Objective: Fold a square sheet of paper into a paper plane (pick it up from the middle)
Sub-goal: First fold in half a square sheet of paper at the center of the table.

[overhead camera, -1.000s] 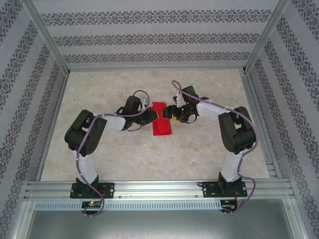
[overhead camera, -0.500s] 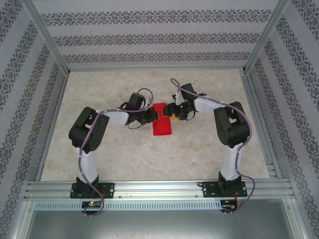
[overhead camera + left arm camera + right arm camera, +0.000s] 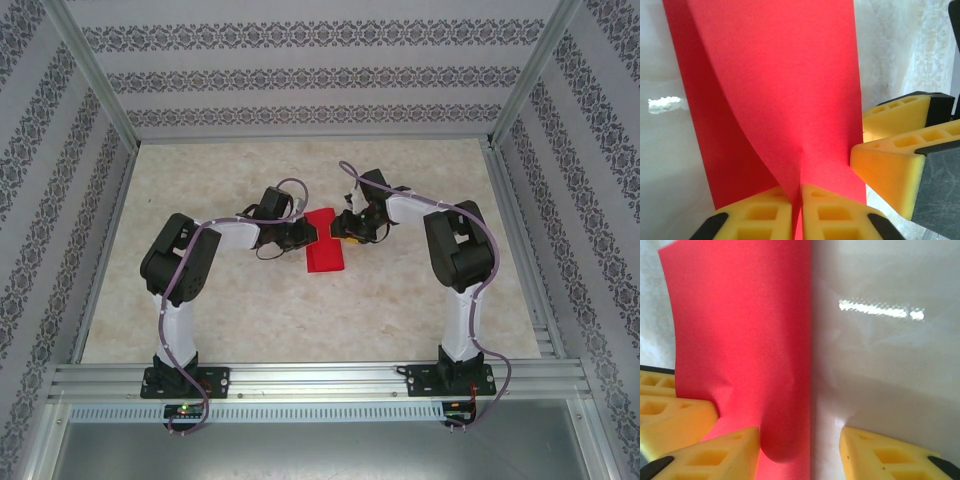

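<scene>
The pale marbled tabletop (image 3: 300,320) carries a thin bright red paper sheet (image 3: 325,248), which lies doubled over into a long strip between the two grippers, the left gripper (image 3: 305,233) on one long side and the right gripper (image 3: 344,226) on the other. In the left wrist view the sheet (image 3: 790,75) runs straight ahead from the left gripper (image 3: 799,194). Its upper layer curls up off the lower one and tapers down into the narrow slit between the yellow foam pads (image 3: 760,215), which are pressed almost together and pinch that layer. In the right wrist view the right gripper (image 3: 800,437) has its jaws well apart. The rounded fold of the sheet (image 3: 745,330) sits inside the gap, against the left-hand pad (image 3: 720,455), while the other pad (image 3: 885,455) rests over bare table, gripping nothing.
</scene>
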Tool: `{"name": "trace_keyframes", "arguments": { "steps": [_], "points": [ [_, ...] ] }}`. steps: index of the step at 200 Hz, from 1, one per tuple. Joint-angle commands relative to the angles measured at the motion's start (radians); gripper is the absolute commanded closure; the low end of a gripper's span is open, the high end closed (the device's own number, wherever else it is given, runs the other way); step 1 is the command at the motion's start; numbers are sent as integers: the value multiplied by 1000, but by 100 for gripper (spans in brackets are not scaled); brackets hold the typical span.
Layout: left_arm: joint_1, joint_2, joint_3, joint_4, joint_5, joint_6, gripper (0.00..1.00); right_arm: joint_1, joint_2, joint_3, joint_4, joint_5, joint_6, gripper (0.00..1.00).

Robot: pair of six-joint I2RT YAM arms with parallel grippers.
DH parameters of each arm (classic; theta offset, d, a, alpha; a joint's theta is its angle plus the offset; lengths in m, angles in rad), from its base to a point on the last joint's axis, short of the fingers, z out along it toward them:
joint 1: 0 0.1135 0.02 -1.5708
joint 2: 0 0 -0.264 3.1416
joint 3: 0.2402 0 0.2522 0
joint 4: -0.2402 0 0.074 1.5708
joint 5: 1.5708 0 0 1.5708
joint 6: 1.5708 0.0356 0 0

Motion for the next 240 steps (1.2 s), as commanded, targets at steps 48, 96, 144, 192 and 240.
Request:
{"name": "trace_keyframes", "arguments": {
  "steps": [48,96,144,192,240],
  "points": [
    [8,-110,4,-88,-123,8,62,51,74,-6,-39,216,50,54],
    [27,-190,-54,-52,-203,-18,60,58,102,6,-72,275,89,51],
    [41,-165,-70,38,-154,-55,62,88,138,38,-135,366,77,48],
    [67,-137,-101,152,-117,-109,62,119,173,57,-182,474,105,47],
    [72,-104,-74,138,-118,-88,64,132,195,52,-176,495,162,45]
  ]
}}
